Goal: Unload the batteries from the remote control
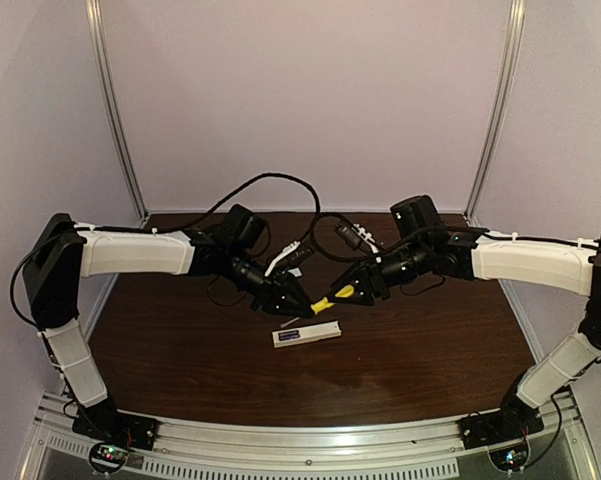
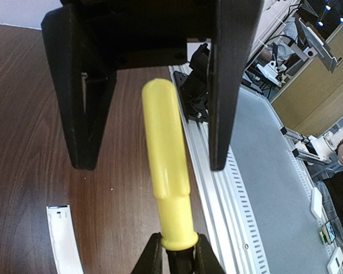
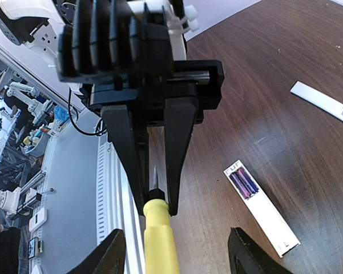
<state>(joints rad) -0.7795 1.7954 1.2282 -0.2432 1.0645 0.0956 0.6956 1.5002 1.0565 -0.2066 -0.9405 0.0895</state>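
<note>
Yellow marks the centre of the top view: a screwdriver (image 1: 332, 297) hangs between the left gripper (image 1: 302, 303) and the right gripper (image 1: 352, 290), above the remote control (image 1: 306, 335) lying on the brown table (image 1: 180, 350). It looks like a handover of the tool, with the batteries not yet taken out.

Left wrist view — the right gripper's fingers (image 2: 83, 114) stand either side of the yellow handle (image 2: 166, 171) with gaps showing, so they are not yet clamped. One end of a white bar (image 2: 64, 240) shows at the lower left.

Right wrist view — the left gripper's fingers (image 3: 180, 148) are pinched on the metal shaft just above the handle. Here the purple batteries (image 3: 243, 182) show, seated in the remote's open bay, and the cover strip (image 3: 322, 103) lies well apart. Next, I judge, the right jaws must close on the handle before the left lets go.
</note>
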